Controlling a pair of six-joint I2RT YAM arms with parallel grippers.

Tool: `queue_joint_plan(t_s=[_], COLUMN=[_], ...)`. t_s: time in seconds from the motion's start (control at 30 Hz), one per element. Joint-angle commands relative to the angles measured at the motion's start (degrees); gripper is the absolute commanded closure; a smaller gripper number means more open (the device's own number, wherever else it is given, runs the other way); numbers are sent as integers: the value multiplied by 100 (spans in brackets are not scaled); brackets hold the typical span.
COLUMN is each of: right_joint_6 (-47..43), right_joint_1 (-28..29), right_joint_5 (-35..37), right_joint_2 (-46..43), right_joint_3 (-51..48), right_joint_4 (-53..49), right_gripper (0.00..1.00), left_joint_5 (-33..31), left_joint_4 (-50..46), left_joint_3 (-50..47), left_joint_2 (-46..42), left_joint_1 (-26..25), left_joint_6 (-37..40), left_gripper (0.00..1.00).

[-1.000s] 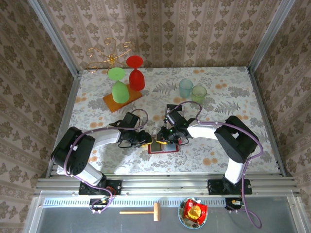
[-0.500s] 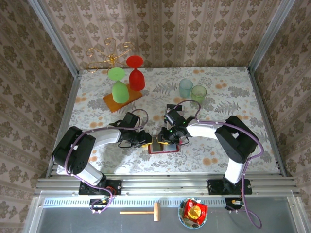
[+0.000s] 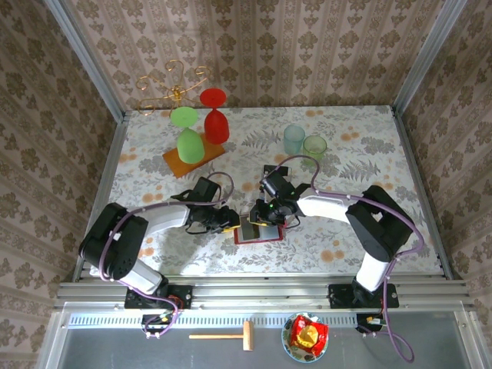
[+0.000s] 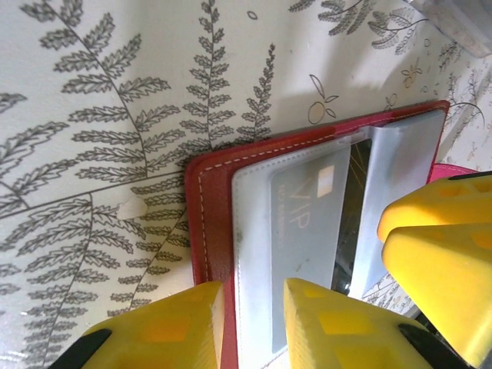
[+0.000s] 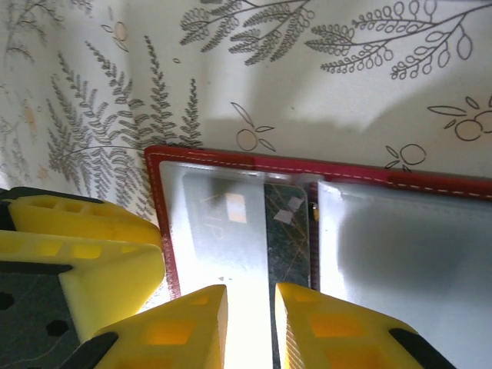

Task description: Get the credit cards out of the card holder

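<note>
Bright, even overhead light on the top view, but the card holder [image 3: 261, 238] barely catches it: its clear pocket looks dull grey. Soft grey shadows pool on the table [image 3: 346, 154] to the left of the holder. The walls [image 3: 254, 46] lean outward at the frame edges, a wide-lens stretch. Over to the left wrist view: a broad shadow band crosses the table just past the holder, and the left gripper [image 4: 250, 296] is soft, out of focus. Right wrist view now: glare burns out the pocket beside the right gripper [image 5: 250, 294], which is blurred too, while the table beyond the holder stays crisp.
</note>
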Motion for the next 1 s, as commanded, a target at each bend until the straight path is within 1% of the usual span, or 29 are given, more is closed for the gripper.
queue_joint_plan(t_s=[0.0,0.1,0.23,0.43,0.97], right_joint_6=[-48,-64,-76,-109,-266], right_joint_1=[24,19,12,3,-8], right_joint_5=[191,198,199,209,297], right_joint_2=[-189,-177,-137,-75,202], right_joint_3=[18,4,-22,-36,23], right_joint_4=[-161,-196,-200,-246,-484], right_gripper=[76,76,76,76,75], left_joint_5=[-33,1,29,205,147], left_joint_4=[-221,-238,-217,64,124], left_joint_3=[172,224,295,261,121], left_joint_2=[-200,-197,-142,125,480], left_joint_1=[32,-6,-91,-175,-171], left_joint_6=[74,68,48,-76,-76], left_gripper=[74,76,83,89,89])
